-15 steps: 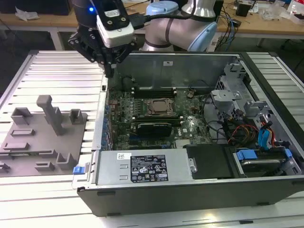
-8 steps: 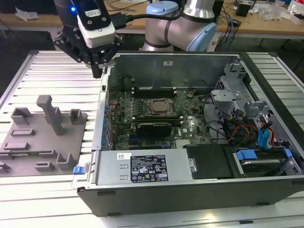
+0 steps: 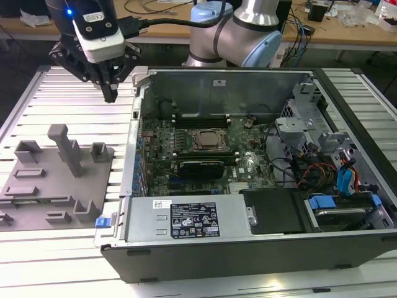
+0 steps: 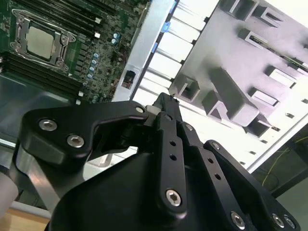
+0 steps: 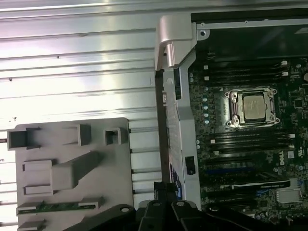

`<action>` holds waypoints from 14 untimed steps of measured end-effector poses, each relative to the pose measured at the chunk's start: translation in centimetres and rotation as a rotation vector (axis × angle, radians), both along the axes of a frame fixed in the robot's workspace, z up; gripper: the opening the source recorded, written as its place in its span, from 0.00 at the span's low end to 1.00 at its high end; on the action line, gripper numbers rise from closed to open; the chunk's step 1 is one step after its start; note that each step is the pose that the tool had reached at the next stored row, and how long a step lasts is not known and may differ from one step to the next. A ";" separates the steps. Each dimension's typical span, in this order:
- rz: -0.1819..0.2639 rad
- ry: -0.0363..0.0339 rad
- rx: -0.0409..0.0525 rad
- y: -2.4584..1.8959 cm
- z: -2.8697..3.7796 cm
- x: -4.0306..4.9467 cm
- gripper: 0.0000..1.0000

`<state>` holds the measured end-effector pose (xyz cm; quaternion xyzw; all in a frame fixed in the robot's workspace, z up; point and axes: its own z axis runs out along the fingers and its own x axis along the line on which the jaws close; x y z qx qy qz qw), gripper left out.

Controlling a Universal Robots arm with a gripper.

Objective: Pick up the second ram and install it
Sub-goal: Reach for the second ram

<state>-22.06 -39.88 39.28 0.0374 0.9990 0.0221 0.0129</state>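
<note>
1 narrow green strip, the second ram [image 5: 62, 206], sits in a long slot of the grey holder tray [image 5: 118, 183] on the slatted bench [image 5: 72, 72], beside the open computer case [image 5: 178, 120], as the first wrist view shows. It is probably light and stiff but fragile (chips and edge contacts dislike pressure), so pinching its 2 flat faces near the middle looks safest. The hand [image 3: 111, 94] hangs over the bench by the case's far corner, well apart from the stick, its fingers closed on nothing.
</note>
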 end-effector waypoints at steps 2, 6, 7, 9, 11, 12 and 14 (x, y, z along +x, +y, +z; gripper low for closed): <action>0.000 0.0001 0.0000 0.00 -0.01 -0.47 0.11; 0.000 0.0000 0.0001 0.00 -0.04 -2.01 0.11; 0.000 -0.0001 0.0000 0.00 -0.05 -2.34 0.11; 0.000 0.0000 0.0000 0.00 -0.05 -3.28 0.11; 0.000 0.0000 0.0001 0.00 -0.06 -4.26 0.11; 0.000 -0.0001 0.0001 0.00 -0.06 -4.50 0.11; 0.000 -0.0001 0.0001 0.00 -0.08 -5.00 0.11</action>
